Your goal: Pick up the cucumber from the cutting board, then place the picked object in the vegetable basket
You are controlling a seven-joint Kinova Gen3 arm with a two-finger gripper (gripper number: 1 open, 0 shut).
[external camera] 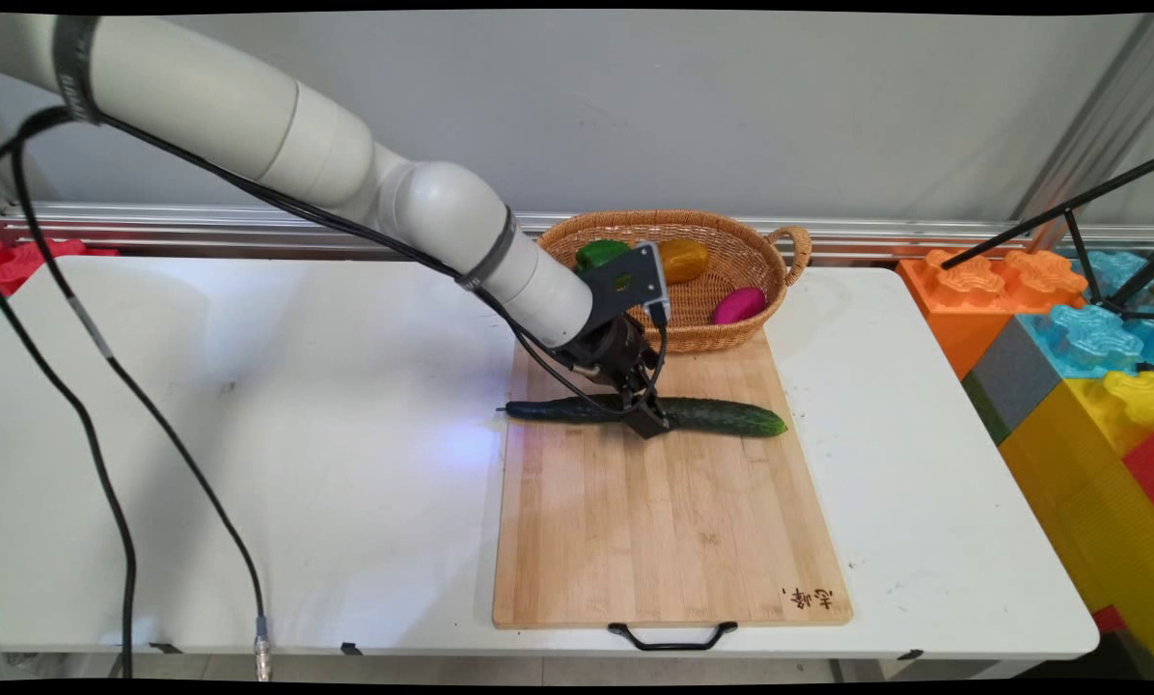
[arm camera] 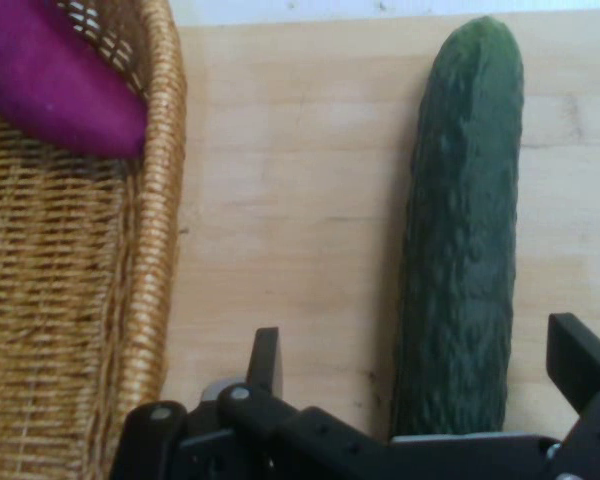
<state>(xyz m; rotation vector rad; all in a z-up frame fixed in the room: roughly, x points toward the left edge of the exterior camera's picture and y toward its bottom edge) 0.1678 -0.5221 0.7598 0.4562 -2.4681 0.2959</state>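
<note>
1 cucumber [external camera: 722,416], 1 cutting board [external camera: 664,541], 1 basket [external camera: 731,253] holding 3 vegetables [external camera: 737,305].

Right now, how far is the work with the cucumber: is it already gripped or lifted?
Done: the tool is down over the cucumber, straddling it. In hand: the jaws are open, so there is no grip yet. Left: the cucumber lies flat on the cutting board, not lifted.

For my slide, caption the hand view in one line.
Open gripper straddling a cucumber on a wooden cutting board, beside a wicker basket.
</note>
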